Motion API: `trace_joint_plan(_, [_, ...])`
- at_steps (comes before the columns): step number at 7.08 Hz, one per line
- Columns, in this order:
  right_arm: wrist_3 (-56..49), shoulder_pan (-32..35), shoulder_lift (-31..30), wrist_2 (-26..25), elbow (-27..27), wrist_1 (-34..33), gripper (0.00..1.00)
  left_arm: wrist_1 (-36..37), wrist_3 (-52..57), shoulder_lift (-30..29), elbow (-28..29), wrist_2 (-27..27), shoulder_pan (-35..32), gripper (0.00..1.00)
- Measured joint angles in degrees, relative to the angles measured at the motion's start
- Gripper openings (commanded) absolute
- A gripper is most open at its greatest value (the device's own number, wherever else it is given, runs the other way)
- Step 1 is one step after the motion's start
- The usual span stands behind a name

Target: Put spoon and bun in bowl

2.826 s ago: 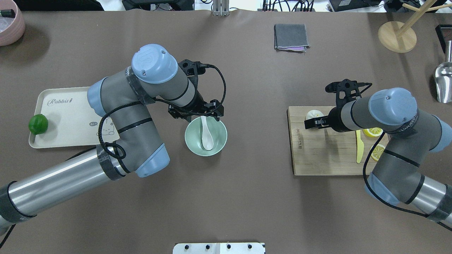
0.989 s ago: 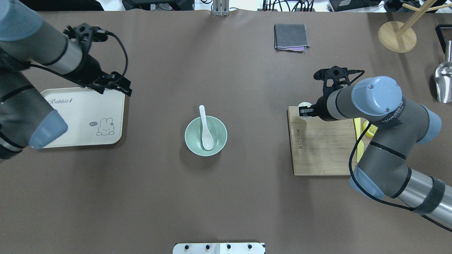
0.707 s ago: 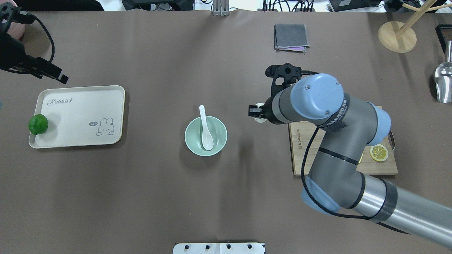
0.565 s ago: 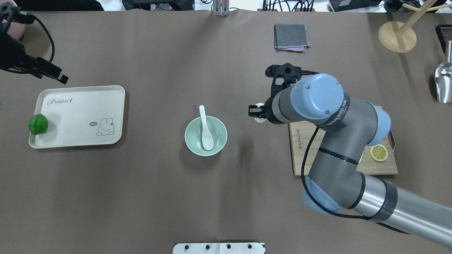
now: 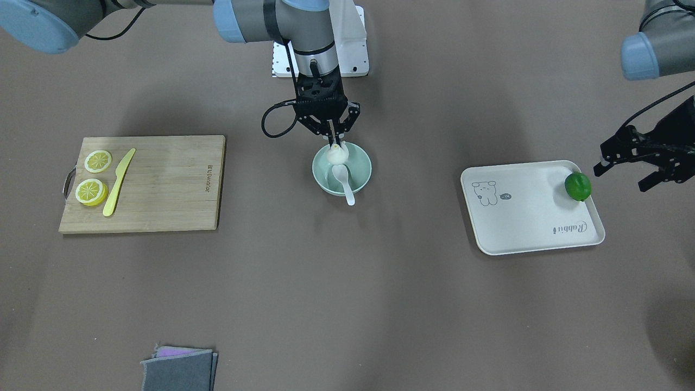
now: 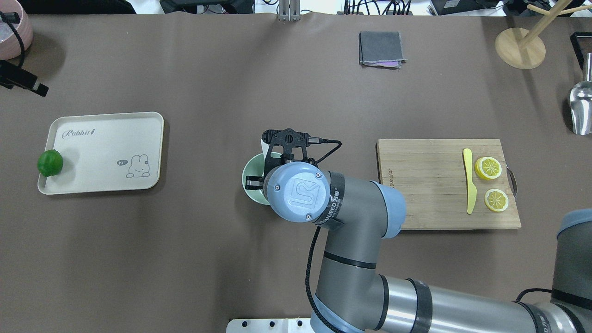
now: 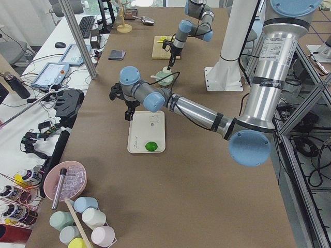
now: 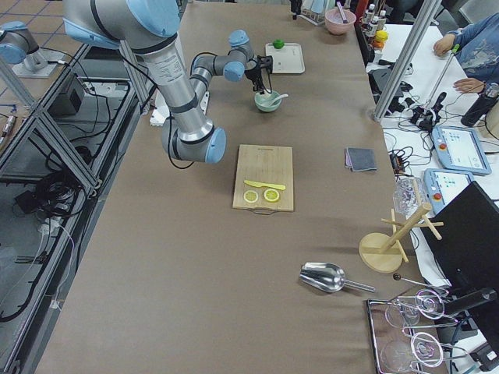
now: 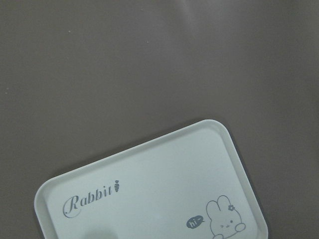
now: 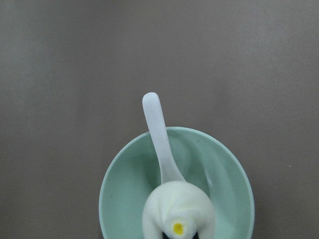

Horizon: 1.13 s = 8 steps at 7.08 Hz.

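The pale mint-green bowl (image 5: 361, 165) stands mid-table, with the white spoon (image 5: 343, 183) lying in it, handle over the rim. My right gripper (image 5: 335, 145) points down over the bowl's robot-side half and is shut on the pleated top of the white bun (image 5: 336, 155). The bun hangs at about the bowl's rim, over the spoon's scoop. The right wrist view shows the bun (image 10: 178, 211), the spoon handle (image 10: 158, 134) and the bowl (image 10: 119, 189) from above. In the overhead view my right arm hides most of the bowl (image 6: 251, 186). My left gripper (image 5: 624, 172) is open and empty beside the tray's lime end.
A cream tray (image 5: 521, 217) with a green lime (image 5: 577, 186) lies on my left side. A wooden cutting board (image 5: 163, 184) with a yellow knife (image 5: 118, 182) and two lemon slices (image 5: 90, 191) lies on my right. A grey cloth (image 6: 381, 48) lies far across the table.
My right arm has carried the bun from the cutting board leftward to over the bowl. My left arm has drawn back from the bowl to beyond the tray.
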Motion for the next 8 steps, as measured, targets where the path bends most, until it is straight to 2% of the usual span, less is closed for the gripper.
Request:
trace_joint_plan(3, [1.2,0.8,0.6,0.6,-0.3,0.0,1.00,0.8,1.4,0.3,0.2,0.0,-0.7,0.98])
trace_joint_plan(4, [1.0,3.0,-0.8,3.9,1.5,-0.3,1.00,0.9,1.8,0.3,0.5,0.3,-1.0,0.98])
trace_joint_plan(5, [-0.8,7.2,-4.7,9.8,5.2,-0.5,1.00,1.0,3.5,0.4,1.3,0.9,-1.8,0.98])
trace_joint_plan(6, [-6.2,13.2,-11.2,16.8,10.1,-0.6,1.00,1.6,7.6,0.4,2.7,2.1,-3.6,0.98])
trace_joint_plan(8, [-26.1,29.1,-24.9,30.8,15.8,-0.5,1.00,5.6,20.0,0.6,5.5,4.5,-8.8,0.98])
